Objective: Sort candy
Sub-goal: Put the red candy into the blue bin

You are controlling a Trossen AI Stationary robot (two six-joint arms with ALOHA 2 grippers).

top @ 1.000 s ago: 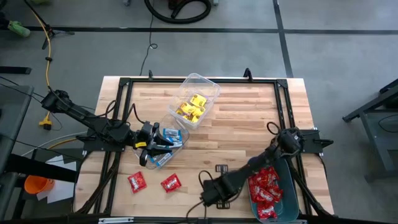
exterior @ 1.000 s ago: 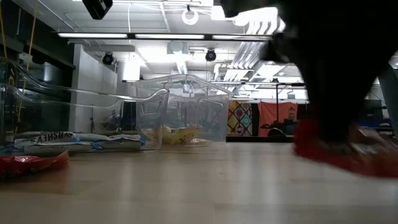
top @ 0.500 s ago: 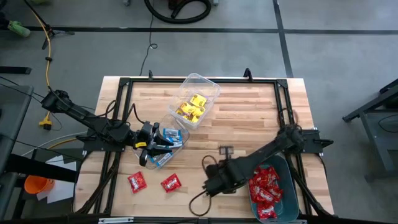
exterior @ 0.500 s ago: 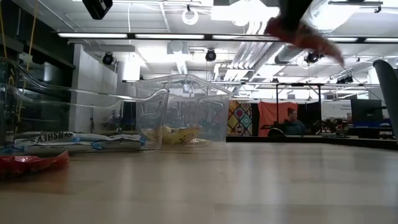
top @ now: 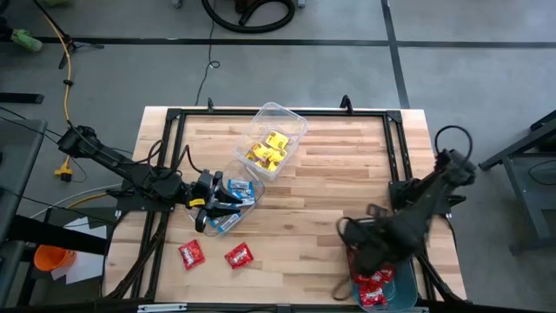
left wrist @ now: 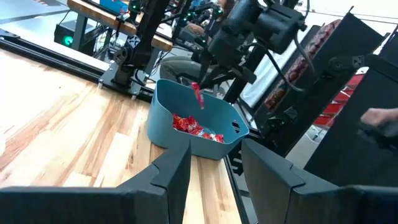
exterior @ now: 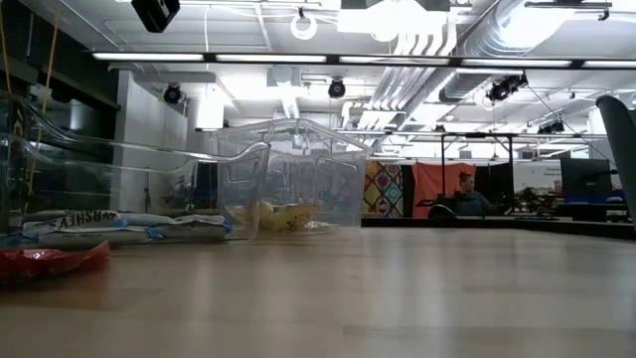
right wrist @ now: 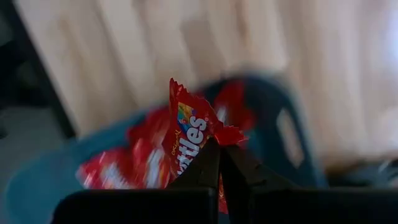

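My right gripper (right wrist: 221, 163) is shut on a red candy packet (right wrist: 189, 134) above the teal bin (top: 405, 271), which holds several red packets (top: 372, 280). The left wrist view shows this packet (left wrist: 198, 97) hanging over the bin (left wrist: 166, 122). My left gripper (left wrist: 216, 157) is open and rests by the clear tub of blue-and-white packets (top: 236, 191). Two red packets (top: 190, 253) (top: 238, 255) lie flat on the table near its near edge. Yellow packets (top: 268, 148) sit in the farther clear tub. My right gripper pinches the red packet by one end (right wrist: 206, 155) between its two fingers, which come from above and point down. The packet is lifted clear and hangs below the fingers over the teal bin's open top.
Two clear tubs (exterior: 149, 189) (exterior: 298, 184) stand on the table's left and far middle. The teal bin fills the near right corner. Bare wood (top: 330, 191) lies between the tubs and the bin. A black frame rail runs round the table's edge (top: 395, 148).
My right gripper has risen from the table by the near edge's middle and swung toward the right edge, carrying the red packet lifted clear until it hangs over the teal bin. The left arm has kept still.
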